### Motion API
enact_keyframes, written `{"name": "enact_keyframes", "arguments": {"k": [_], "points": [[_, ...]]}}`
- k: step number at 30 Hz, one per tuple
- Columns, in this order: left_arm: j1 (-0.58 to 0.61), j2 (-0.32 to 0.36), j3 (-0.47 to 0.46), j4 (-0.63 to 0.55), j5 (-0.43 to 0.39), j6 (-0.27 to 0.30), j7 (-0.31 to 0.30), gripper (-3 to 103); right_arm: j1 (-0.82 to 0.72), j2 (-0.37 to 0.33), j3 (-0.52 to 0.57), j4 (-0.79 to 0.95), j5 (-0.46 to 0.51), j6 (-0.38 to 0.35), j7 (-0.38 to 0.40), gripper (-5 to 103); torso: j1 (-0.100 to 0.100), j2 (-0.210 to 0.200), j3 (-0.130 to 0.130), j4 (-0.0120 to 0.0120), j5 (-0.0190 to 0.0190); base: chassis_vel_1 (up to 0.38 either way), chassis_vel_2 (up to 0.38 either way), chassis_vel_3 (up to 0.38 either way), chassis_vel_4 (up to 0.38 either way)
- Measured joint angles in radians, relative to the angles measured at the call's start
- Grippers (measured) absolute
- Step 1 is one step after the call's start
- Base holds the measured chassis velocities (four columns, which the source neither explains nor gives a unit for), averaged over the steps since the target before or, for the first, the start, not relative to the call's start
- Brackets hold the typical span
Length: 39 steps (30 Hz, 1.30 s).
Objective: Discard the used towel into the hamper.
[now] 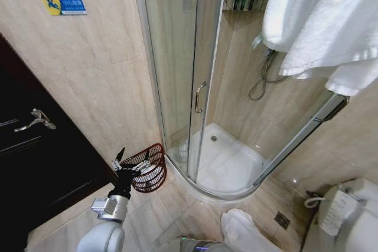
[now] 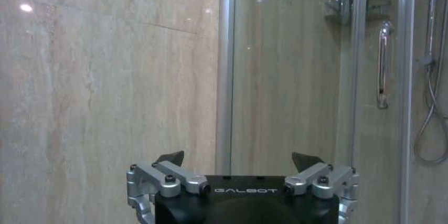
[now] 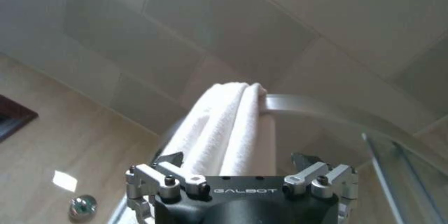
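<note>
A white towel [image 1: 313, 16] hangs in thick folds over the shower enclosure's top rail at the upper right. In the right wrist view the same towel [image 3: 224, 124] drapes over the rail just ahead of my right gripper [image 3: 238, 160], which is open, with its fingertips on either side of the towel's lower edge. The hamper [image 1: 155, 172], a small dark red-brown wicker basket, stands on the floor against the wall beside the shower door. My left gripper [image 1: 133, 162] is open and empty, held in front of the hamper. In its own view the left gripper [image 2: 238, 158] faces the tiled wall.
Another white towel [image 1: 242, 231] lies crumpled on the floor tiles near the shower tray [image 1: 236, 163]. The glass shower door [image 1: 177, 57] with its handle is open. A dark door [image 1: 29, 146] is at left and a toilet [image 1: 348, 216] at lower right.
</note>
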Motion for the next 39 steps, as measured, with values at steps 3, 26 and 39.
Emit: {"name": "enact_keyframes", "arguments": {"k": [3, 26, 39], "points": [[0.0, 0.0, 0.0, 0.0, 0.0, 0.0, 0.0, 100, -0.066, 0.059, 0.019, 0.006, -0.109, -0.005, -0.011, 100, 0.0, 0.0, 0.0, 0.0001, 0.0015, 0.0, 0.0, 0.0, 0.0], [0.0, 0.0, 0.0, 0.0, 0.0, 0.0, 0.0, 100, -0.135, 0.153, 0.028, 0.076, -0.296, -0.065, 0.026, 100, 0.0, 0.0, 0.0, 0.0, 0.0004, 0.0, 0.0, 0.0, 0.0], [0.0, 0.0, 0.0, 0.0, 0.0, 0.0, 0.0, 100, -0.135, 0.146, 0.035, 0.089, -0.288, -0.064, 0.029, 100, 0.0, 0.0, 0.0, -0.0001, 0.0005, 0.067, 0.078, -0.075, -0.078]]}}
